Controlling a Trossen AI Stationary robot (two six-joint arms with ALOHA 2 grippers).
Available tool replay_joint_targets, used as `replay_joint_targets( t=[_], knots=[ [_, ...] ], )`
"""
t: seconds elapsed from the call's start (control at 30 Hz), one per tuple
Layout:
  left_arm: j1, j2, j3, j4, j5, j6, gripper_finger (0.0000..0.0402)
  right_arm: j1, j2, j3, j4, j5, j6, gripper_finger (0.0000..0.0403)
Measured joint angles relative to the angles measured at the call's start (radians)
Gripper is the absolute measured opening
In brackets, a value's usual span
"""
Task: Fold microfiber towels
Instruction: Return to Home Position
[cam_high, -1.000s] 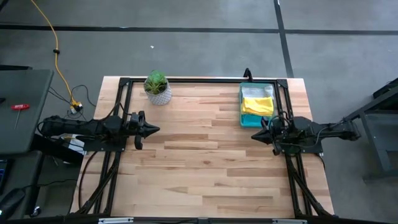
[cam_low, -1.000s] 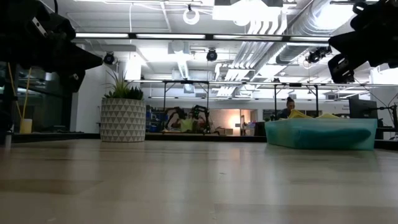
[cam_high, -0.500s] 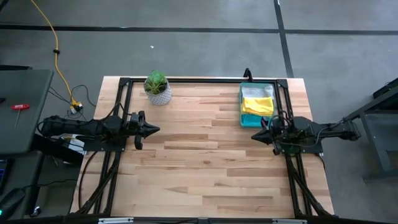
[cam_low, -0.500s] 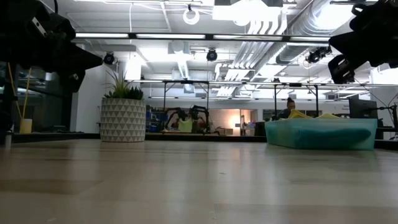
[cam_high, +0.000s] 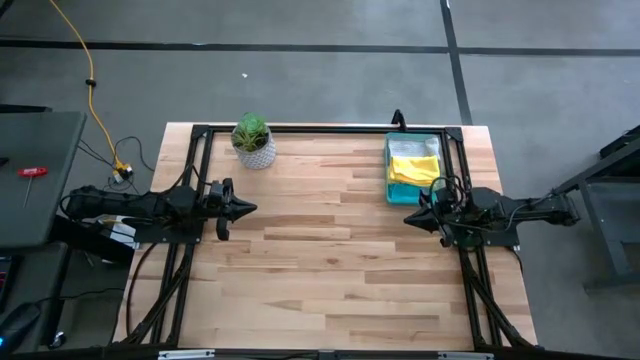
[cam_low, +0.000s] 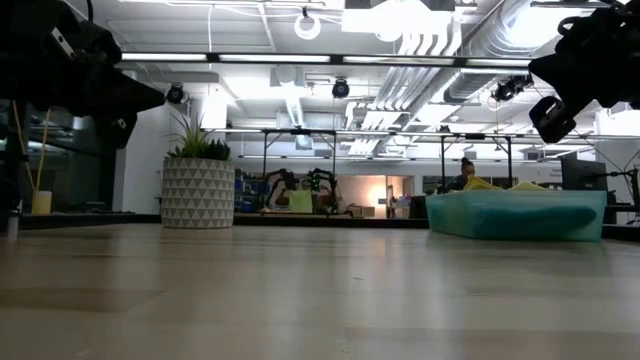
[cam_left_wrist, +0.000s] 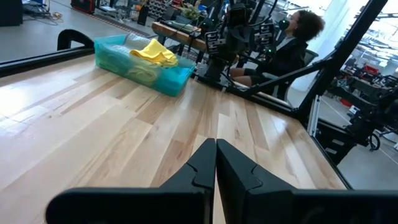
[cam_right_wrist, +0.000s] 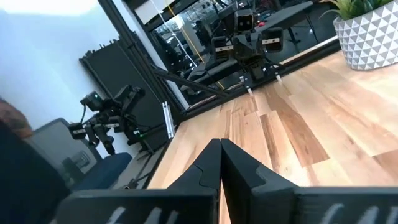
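A pale wooden desk (cam_high: 330, 280), seen from above. The towels (cam_high: 413, 170), yellow on top, lie in a tray (cam_high: 387, 160) at the desk's far right corner. A plant (cam_high: 253, 140) stands by the far edge. The left end effector (cam_high: 248, 208) hangs clenched and empty at the left edge. The right end effector (cam_high: 410, 217) hangs clenched and empty at the right edge, just beside the tray. A sideways swing by the right arm would pass over the tray and the top towel, which pokes above the rim.

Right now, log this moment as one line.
left claw: shut, empty, left side of table | right claw: shut, empty, near green tray | towels: in tray, yellow on top | plant: far edge
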Motion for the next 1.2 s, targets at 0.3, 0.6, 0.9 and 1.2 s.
replay_joint_targets(
  t=[0.3,0.6,0.9,1.2],
  knots=[
    [0.0,0.0,0.0,0.0,0.0,0.0,0.0003,0.0,0.0,0.0,0.0,0.0,0.014,0.0],
    [0.0,0.0,0.0,0.0,-0.001,0.0,0.0003,0.0,0.0,0.0,0.0,-0.001,0.014,0.0],
    [0.0,0.0,0.0,0.0,-0.001,0.0,0.0003,0.0,0.0,0.0,0.0,-0.001,0.014,0.0],
    [0.0,0.0,0.0,0.0,-0.001,0.0,0.0003,0.0,0.0,0.0,0.0,-0.001,0.014,0.0]
  ],
)
